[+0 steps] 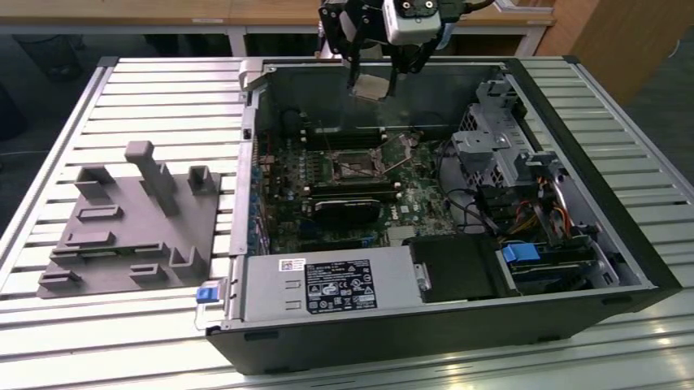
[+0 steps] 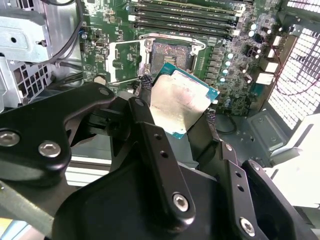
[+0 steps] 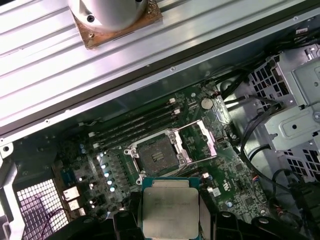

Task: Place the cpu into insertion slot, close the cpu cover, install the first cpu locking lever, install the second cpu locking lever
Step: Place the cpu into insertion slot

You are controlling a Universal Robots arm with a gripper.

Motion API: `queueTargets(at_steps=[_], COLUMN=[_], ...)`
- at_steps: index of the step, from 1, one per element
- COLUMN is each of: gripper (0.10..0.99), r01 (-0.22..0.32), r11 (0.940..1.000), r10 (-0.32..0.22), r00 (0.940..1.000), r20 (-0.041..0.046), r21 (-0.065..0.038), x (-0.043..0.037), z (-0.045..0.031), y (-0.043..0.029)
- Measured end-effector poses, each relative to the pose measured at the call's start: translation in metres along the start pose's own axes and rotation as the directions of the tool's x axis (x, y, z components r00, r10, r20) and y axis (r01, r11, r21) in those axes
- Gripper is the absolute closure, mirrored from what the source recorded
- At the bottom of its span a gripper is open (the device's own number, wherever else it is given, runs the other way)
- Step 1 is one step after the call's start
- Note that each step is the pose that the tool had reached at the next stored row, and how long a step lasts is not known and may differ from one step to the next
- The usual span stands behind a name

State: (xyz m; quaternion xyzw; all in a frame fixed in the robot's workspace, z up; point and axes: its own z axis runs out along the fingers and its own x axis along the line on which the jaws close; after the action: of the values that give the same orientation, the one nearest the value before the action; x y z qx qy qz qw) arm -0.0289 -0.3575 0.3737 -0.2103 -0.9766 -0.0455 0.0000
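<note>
Second wrist view gives you the clearest look: the black two-fingered gripper (image 2: 177, 99) is clenched on the cpu (image 2: 182, 107), a small thin square chip with a dull pale-silver metal lid on a teal-green board, pinched at two opposite edges by the ridged fingertip pads (image 2: 145, 82). You are carrying it in the air near the far wall of the open black computer case (image 1: 434, 341), well apart from the insertion slot (image 1: 356, 169), a dark square socket with a silver rim near the middle of the green motherboard (image 1: 421, 201). The cpu cover (image 3: 201, 139), a thin silver frame plate, lies swung open beside that socket. Treat the chip as light, stiff and probably slick on its smooth lid, with a delicate underside; the edge hold you have looks like the safe one.
</note>
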Motion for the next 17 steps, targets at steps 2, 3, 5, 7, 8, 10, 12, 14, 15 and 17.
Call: queueTargets(at_steps=[2, 3, 5, 7, 8, 10, 12, 14, 15, 17], gripper=[0.545, 0.545, 0.545, 0.545, 0.545, 0.545, 0.545, 0.545, 0.545, 0.545], r01=[-0.006, -0.008, -0.014, -0.02, -0.023, -0.028, -0.033, -0.038, -0.041, -0.046], r11=[1.0, 1.0, 0.9999, 0.9998, 0.9997, 0.9996, 0.9995, 0.9993, 0.9992, 0.9989], r10=[0.006, 0.008, 0.014, 0.02, 0.023, 0.028, 0.033, 0.038, 0.041, 0.046], r00=[1.0, 1.0, 0.9999, 0.9998, 0.9997, 0.9996, 0.9995, 0.9993, 0.9992, 0.9989], r20=[0.0005, 0.0007, 0.0013, 0.0018, 0.002, 0.0025, 0.0029, 0.0034, 0.0036, 0.0041], r21=[0.0, 0.0, 0.0, 0.0, 0.0, -0.001, -0.001, -0.001, -0.001, -0.001], x=[0.0001, 0.0002, 0.0003, 0.0005, 0.0006, 0.0007, 0.0009, 0.001, 0.0011, 0.0013], z=[0.0001, 0.0001, 0.0001, 0.0001, 0.0001, 0.0002, 0.0002, 0.0002, 0.0002, 0.0002], y=[0.0, 0.0, -0.0001, -0.0001, -0.0002, -0.0002, -0.0003, -0.0004, -0.0004, -0.0005])
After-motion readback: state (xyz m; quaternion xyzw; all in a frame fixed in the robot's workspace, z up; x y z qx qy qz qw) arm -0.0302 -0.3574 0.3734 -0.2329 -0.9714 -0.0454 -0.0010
